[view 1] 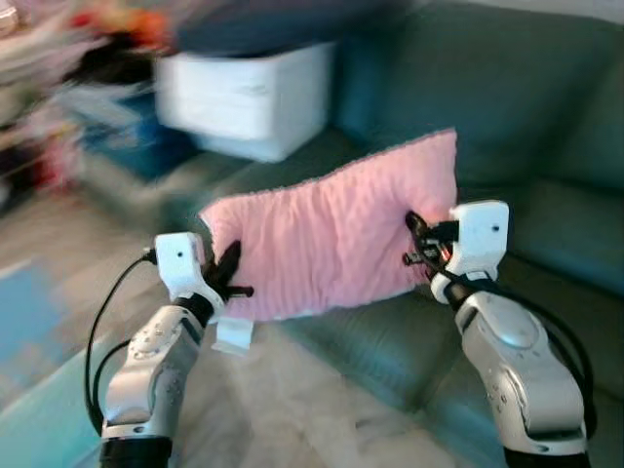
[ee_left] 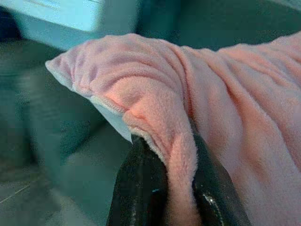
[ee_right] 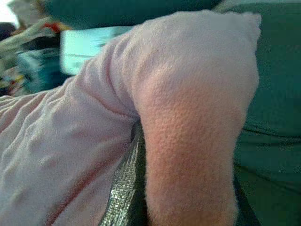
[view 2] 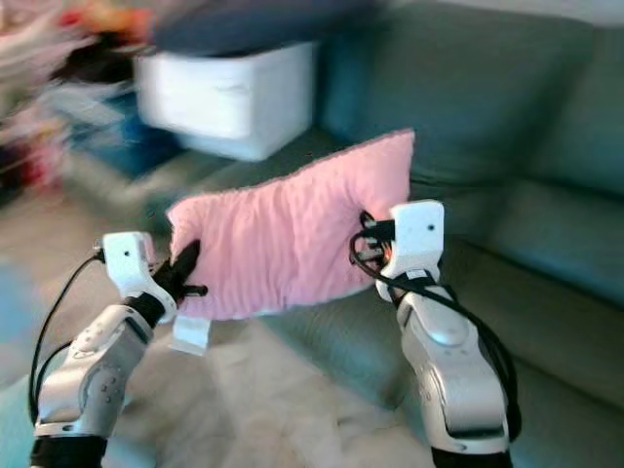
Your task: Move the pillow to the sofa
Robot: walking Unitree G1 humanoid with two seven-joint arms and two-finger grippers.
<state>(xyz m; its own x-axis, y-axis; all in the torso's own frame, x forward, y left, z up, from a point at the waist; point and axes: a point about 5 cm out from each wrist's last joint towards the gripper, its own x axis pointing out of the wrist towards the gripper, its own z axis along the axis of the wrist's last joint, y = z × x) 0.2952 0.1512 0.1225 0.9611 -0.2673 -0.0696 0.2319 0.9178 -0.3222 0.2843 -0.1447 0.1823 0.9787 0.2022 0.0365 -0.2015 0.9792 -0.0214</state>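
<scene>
The left gripper's (view 1: 232, 276) two black fingers (ee_left: 141, 188) were pinched together on a fold of the pink pillow (view 1: 336, 234) at its lower left edge, plush fabric bunched between them. The right gripper (view 1: 421, 244) was clamped on the pillow's right edge, below its upper right corner; in the right wrist view the cloth bulged over the fingers and hid most of them. Between the two grippers the single pillow hung stretched out and tilted, right end higher, held in the air just in front of the dark teal sofa (view 1: 526, 127) and over the front of its seat — not resting on it, as far as the blurred head views showed.

The sofa ran across the right and back of the scene, with its seat cushion (view 1: 370, 341) below the pillow. The floor (view 1: 58, 253) to the left looked pale, with a light blue patch near the left arm.

Behind the pillow stood one white box (view 1: 249, 93), with something dark lying on top — too smeared to name. Left of it was a jumble of coloured clutter (view 1: 68, 58), too blurred to count. A small white tag (view 1: 234, 336) hung below the pillow's lower left corner.
</scene>
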